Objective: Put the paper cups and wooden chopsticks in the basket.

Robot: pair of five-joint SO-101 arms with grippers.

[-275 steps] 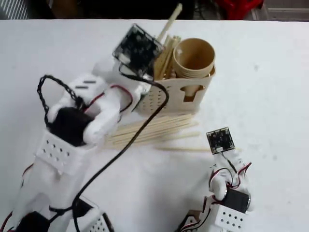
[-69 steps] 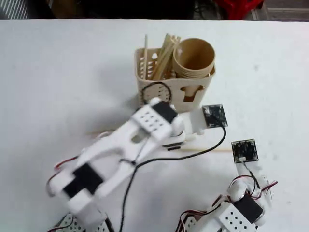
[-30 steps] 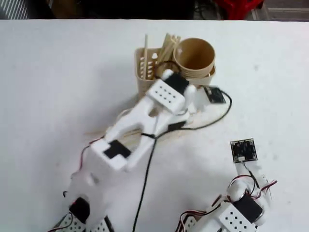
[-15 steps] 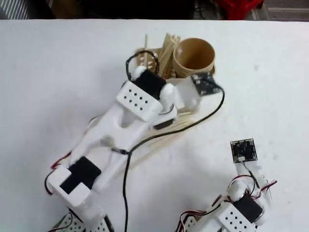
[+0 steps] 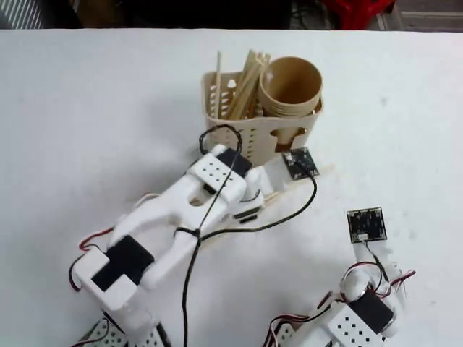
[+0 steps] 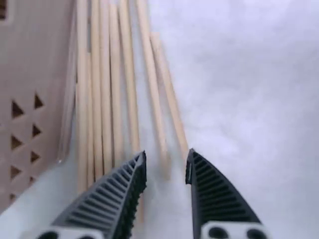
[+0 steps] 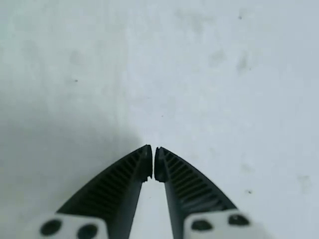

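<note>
My left gripper (image 6: 165, 160) hangs low over the table (image 5: 94, 108), just in front of the basket (image 5: 249, 137); its jaws stand a narrow way apart and grip nothing, with the near end of one stick lying between the tips; the loose wooden chopsticks (image 6: 114, 94) lie side by side on the table along the basket's perforated wall; other chopsticks (image 5: 244, 76) lean in one compartment, the stacked paper cups (image 5: 291, 85) sit in the next; my right gripper (image 7: 153, 158) is over bare table, well apart from the basket, jaws closed tip to tip on nothing
</note>
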